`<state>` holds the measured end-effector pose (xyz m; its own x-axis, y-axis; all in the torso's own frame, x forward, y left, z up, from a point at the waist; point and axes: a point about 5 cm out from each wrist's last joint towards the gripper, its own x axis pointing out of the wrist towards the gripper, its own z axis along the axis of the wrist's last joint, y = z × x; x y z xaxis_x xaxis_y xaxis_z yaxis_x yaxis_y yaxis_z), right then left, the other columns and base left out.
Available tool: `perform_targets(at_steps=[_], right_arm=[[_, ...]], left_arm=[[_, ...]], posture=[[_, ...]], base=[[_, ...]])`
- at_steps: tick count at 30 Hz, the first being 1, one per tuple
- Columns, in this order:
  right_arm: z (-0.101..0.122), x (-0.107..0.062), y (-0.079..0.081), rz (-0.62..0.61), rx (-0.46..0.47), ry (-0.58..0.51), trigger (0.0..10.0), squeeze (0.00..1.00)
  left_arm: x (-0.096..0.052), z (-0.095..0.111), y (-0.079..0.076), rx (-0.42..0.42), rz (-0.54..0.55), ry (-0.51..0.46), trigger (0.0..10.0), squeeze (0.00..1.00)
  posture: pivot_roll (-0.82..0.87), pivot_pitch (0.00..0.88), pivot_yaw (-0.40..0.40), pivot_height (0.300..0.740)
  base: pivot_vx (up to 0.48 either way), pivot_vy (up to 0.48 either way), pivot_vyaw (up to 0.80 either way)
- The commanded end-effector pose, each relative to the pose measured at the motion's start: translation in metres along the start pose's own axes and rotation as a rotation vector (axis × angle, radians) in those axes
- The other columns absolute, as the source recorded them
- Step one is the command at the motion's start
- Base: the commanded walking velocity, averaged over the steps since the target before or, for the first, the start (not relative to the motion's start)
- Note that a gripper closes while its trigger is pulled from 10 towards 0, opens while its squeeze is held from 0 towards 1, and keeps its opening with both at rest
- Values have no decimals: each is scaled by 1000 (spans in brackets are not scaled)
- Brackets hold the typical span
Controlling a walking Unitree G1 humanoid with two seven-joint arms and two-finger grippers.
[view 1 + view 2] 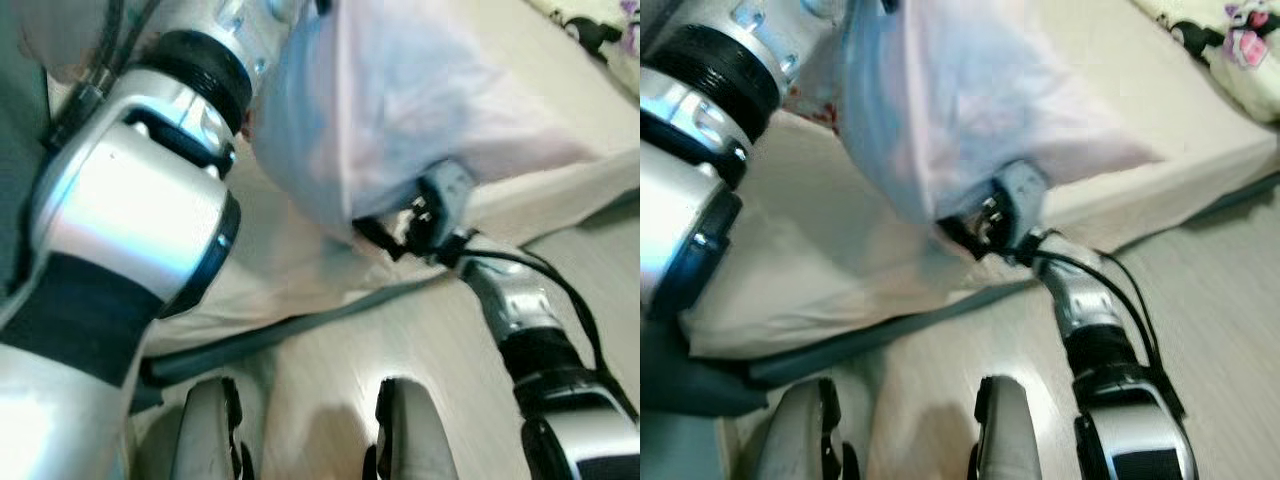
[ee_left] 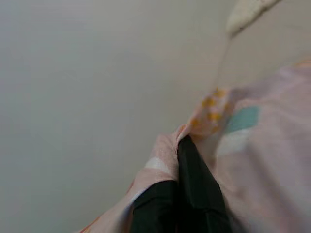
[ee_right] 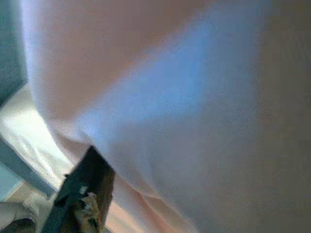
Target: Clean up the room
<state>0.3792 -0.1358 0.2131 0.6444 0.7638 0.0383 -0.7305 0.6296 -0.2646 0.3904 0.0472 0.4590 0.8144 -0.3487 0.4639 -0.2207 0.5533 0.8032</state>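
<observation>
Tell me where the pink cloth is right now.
The pink cloth hangs in front of the robot, above the edge of the mattress. The left gripper pinches one edge and the right gripper sits under its lower fold.

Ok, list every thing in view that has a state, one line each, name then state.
pink cloth: lifted off the bed, hanging bunched between both arms
left pincer: shut on the pink cloth's patterned edge
right pincer: up against the cloth's lower fold, fingers visible
mattress: bare cream sheet, on a grey base
robot's feet: planted on the wooden floor beside the bed
</observation>
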Motion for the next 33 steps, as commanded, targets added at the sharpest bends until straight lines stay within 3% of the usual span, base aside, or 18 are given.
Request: perform_targets(at_steps=[1, 9, 10, 12, 14, 15, 16, 17, 18, 19, 20, 24, 25, 27, 28, 30, 31, 33], right_arm=[[4, 6, 4, 42, -28, -8, 10000, 0], [18, 37, 12, 155, 9, 15, 10000, 0], [40, 55, 19, 198, 57, -61, 10000, 0], [40, 55, 19, 198, 57, -61, 10000, 0], [55, 66, 25, 235, 93, -116, 10000, 0], [82, 74, 25, 240, 144, -225, 10000, 0], [82, 74, 25, 240, 144, -225, 10000, 0], [106, 79, 23, 254, 213, -331, 10000, 0], [106, 79, 23, 254, 213, -331, 10000, 0], [120, 80, 19, 255, 267, -398, 10000, 0], [120, 80, 19, 255, 267, -398, 10000, 0], [118, 80, 14, 207, 272, -390, 10000, 0], [99, 76, 14, 195, 249, -308, 10000, 0], [47, 63, 16, 196, 183, -97, 10000, 0], [28, 56, 16, 181, 204, -34, 10000, 855], [19, 51, 15, 168, 223, -6, 10000, 855], [8, 45, 12, 112, 257, 7, 10000, 1000], [-2, 29, 1, 18, 385, -65, 10000, 1000]], left_arm=[[4, 27, 10, -34, 41, -95, 0, 0], [3, 14, 17, -132, 94, -27, 0, 0], [1, 4, 24, -114, 155, 16, 0, 0], [1, 4, 24, -114, 155, 16, 0, 0], [-1, -3, 30, -107, 195, 46, 0, 0], [-3, -8, 42, -40, 267, 62, 0, 0], [-3, -8, 42, -40, 267, 62, 0, 0], [-3, -7, 46, -2, 287, 56, 5098, 0], [-3, -7, 46, -2, 287, 56, 5098, 0], [-2, -5, 37, 18, 213, 49, 10000, 0], [-2, -5, 37, 18, 213, 49, 10000, 0], [-1, -9, 3, -134, 10, 60, 10000, 0], [-4, -18, -18, -241, -85, 83, 10000, 1000], [-14, -38, -52, -345, -200, 127, 10000, 1000], [-18, -47, -64, -382, -225, 152, 10000, 1000], [-21, -51, -70, -400, -235, 166, 10000, 1000], [-24, -57, -77, -480, -236, 201, 10000, 1000], [-30, -65, -90, -643, -227, 240, 10000, 1000]], posture=[[51, 161, 2, 579], [65, 156, -6, 579], [71, 156, -7, 579], [71, 156, -7, 579], [71, 156, -7, 579], [68, 154, -3, 579], [68, 154, -3, 579], [68, 149, 2, 579], [68, 149, 2, 579], [68, 149, 2, 579], [68, 149, 2, 579], [77, 147, -4, 579], [78, 152, -5, 579], [78, 154, -9, 579], [78, 154, -9, 579], [73, 157, -13, 579], [72, 160, -11, 579], [73, 163, -10, 579]], base=[[0, 0, 0], [0, 0, 0], [0, 0, 0], [0, 0, 0], [0, 0, 0], [0, 0, 0], [0, 0, 0], [0, 0, 0], [0, 0, 0], [0, 0, 0], [0, 0, 0], [0, 0, 0], [0, 0, 0], [0, 0, 0], [0, 0, 0], [0, 0, 0], [0, 0, 0], [0, 0, 0]])
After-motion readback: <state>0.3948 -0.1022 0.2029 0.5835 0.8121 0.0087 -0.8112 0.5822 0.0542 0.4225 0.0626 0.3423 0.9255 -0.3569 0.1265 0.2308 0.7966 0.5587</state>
